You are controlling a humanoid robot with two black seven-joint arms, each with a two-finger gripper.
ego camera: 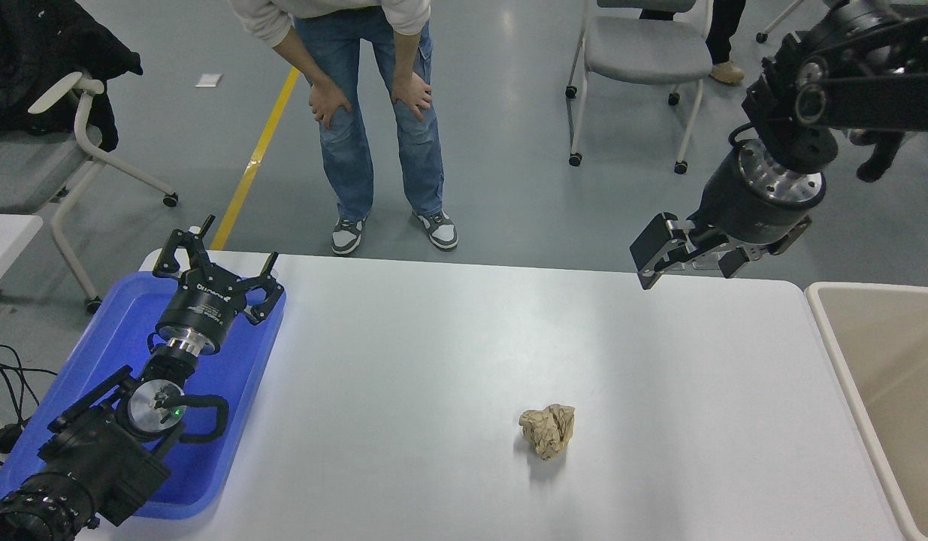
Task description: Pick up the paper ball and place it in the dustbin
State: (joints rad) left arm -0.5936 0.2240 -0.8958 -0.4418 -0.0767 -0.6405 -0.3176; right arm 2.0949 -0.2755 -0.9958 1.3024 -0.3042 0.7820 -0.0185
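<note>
The crumpled tan paper ball [548, 430] lies alone on the white table [448, 353], right of centre and near the front. At the right edge stands the beige dustbin [884, 391], only partly in the picture. My right gripper [685, 259] hangs open with nothing in it, high above the table's far right part, well behind and to the right of the ball. At the lower left my left gripper [216, 263] rests open over the blue tray.
A shallow blue tray [110, 361] lies under the left arm at the table's left end. A person in jeans [377, 128] bends forward beyond the far edge, hands on knees. Grey chairs [636, 60] stand on the floor behind.
</note>
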